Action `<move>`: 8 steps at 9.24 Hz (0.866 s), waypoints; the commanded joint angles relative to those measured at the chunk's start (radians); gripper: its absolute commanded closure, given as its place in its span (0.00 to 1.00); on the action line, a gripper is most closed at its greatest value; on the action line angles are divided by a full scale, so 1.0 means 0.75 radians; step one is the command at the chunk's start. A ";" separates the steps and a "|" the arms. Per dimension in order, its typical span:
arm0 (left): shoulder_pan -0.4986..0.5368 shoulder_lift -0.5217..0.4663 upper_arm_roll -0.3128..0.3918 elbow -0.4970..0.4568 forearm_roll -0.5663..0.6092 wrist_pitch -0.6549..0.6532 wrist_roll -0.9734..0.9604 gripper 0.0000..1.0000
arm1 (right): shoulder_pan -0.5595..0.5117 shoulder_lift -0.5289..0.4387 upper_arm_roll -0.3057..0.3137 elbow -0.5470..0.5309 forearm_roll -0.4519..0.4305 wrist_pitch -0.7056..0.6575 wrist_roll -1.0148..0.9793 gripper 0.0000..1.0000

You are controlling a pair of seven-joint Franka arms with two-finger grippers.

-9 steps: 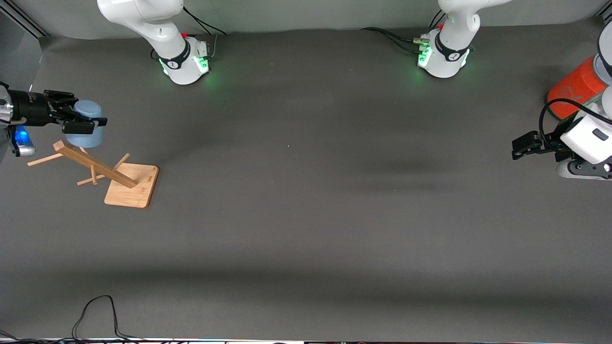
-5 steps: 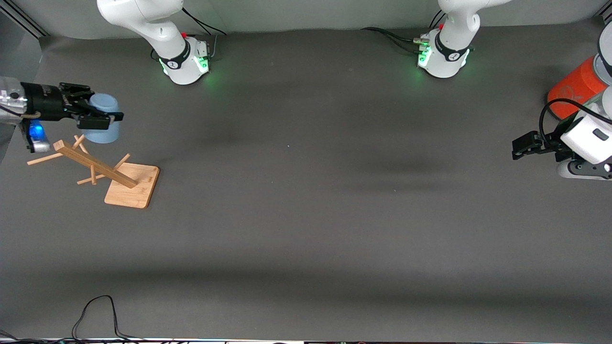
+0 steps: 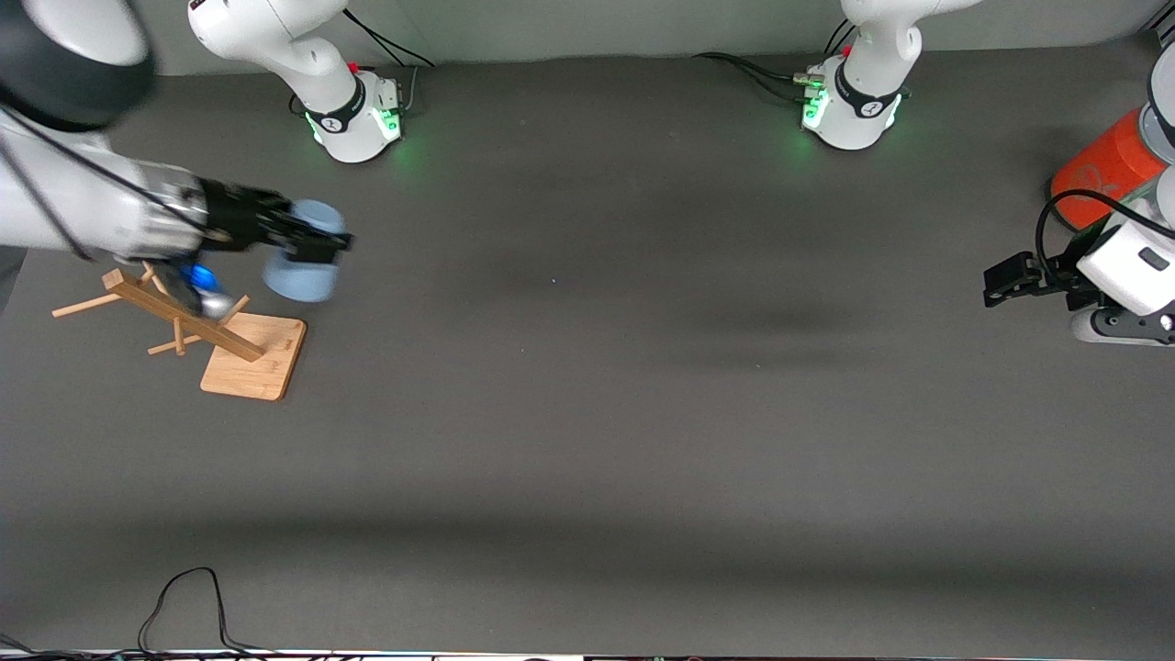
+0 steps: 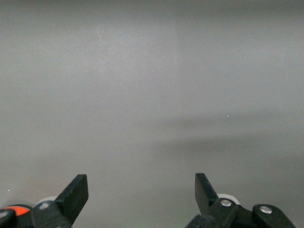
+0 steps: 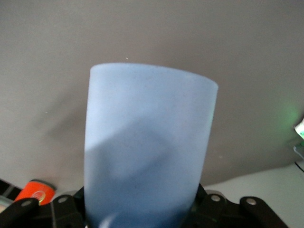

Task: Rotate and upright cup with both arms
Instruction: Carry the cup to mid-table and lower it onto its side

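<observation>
Reaching level: right gripper (image 3: 317,240) clamps cup (image 3: 303,266), seemingly inverted | left gripper (image 3: 1001,280) waits

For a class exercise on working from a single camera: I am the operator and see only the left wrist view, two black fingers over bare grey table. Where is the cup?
Observer: The cup is in the right gripper, held up over the table beside the wooden rack, toward the right arm's end.
Operator: What is near my own gripper?
Observer: An orange cylinder stands on the table close to the left gripper, at the left arm's end. That arm waits, open.
Operator: Is the right gripper closed on the cup?
Observer: Yes. In the right wrist view the cup fills the frame, clamped at the gripper.
</observation>
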 commanded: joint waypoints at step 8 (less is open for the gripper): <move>0.014 -0.031 0.001 -0.030 0.000 -0.010 0.045 0.00 | 0.524 1.127 -0.008 0.802 0.043 0.729 0.051 0.60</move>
